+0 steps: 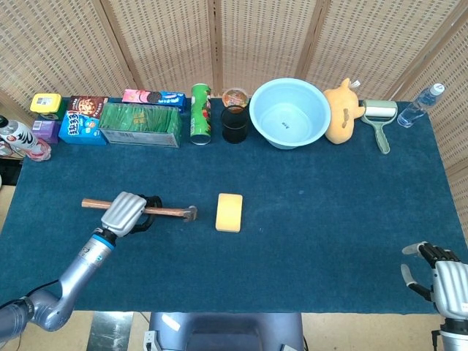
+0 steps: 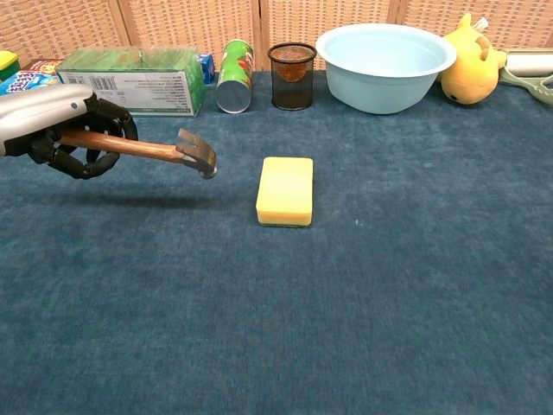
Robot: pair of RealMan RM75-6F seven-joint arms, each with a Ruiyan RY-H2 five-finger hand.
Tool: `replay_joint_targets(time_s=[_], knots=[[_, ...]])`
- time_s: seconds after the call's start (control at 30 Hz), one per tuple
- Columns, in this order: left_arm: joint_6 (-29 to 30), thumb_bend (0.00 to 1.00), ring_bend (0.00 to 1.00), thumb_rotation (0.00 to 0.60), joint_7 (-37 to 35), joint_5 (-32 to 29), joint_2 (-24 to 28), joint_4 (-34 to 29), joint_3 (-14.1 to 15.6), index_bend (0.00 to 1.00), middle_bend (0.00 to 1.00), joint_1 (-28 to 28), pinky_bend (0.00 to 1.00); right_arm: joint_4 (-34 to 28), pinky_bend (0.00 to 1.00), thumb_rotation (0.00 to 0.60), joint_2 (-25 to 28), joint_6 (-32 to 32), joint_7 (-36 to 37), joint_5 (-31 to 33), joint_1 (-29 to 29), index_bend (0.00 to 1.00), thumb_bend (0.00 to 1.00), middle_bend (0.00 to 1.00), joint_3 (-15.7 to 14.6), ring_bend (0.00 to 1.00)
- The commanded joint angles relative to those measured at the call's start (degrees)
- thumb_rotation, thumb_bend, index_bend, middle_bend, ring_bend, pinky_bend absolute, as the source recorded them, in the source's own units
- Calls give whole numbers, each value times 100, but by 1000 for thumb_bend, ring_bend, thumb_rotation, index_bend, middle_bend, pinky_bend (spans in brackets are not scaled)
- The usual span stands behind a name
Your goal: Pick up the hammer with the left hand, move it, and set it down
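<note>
The hammer (image 1: 170, 212) (image 2: 151, 149) has a wooden handle and a steel claw head. My left hand (image 1: 123, 213) (image 2: 62, 127) grips the handle near its middle and holds the hammer lifted off the blue cloth, with a shadow beneath it in the chest view. The head points right, toward the yellow sponge (image 1: 229, 212) (image 2: 286, 190), and stays a short gap away from it. My right hand (image 1: 439, 273) hangs at the table's front right corner with its fingers apart and nothing in them.
Along the back edge stand a green box (image 1: 140, 124), a green can (image 1: 200, 112), a black mesh cup (image 1: 235, 123), a light blue basin (image 1: 289, 112), a yellow plush toy (image 1: 342, 110) and a lint roller (image 1: 379, 117). Snack boxes (image 1: 79, 117) fill the back left.
</note>
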Motion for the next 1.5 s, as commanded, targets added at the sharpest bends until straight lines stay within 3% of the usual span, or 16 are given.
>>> replay_joint_targets(time_s=[0.03, 0.73, 1.27, 1.5], knots=[[-23, 548, 582, 600, 69, -71, 43, -129, -78, 518, 573, -21, 730, -9, 439, 600, 8, -9, 1, 11, -3, 445, 388, 444, 0, 461], [-1425, 569, 586, 600, 553, -2208, 85, -939, -926, 518, 573, -853, 749, 149, 440, 600, -65, -18, 29, 180, -57, 445, 388, 442, 65, 470], [-1804, 577, 587, 600, 1168, -3623, -379, -547, -902, 517, 573, -1611, 752, 352, 439, 600, -125, -25, 251, 261, -106, 445, 388, 442, 83, 473], [-1783, 577, 587, 600, 1182, -3852, -335, -559, -880, 517, 573, -1701, 755, 408, 439, 600, -146, -14, 326, 306, -141, 445, 387, 442, 95, 473]])
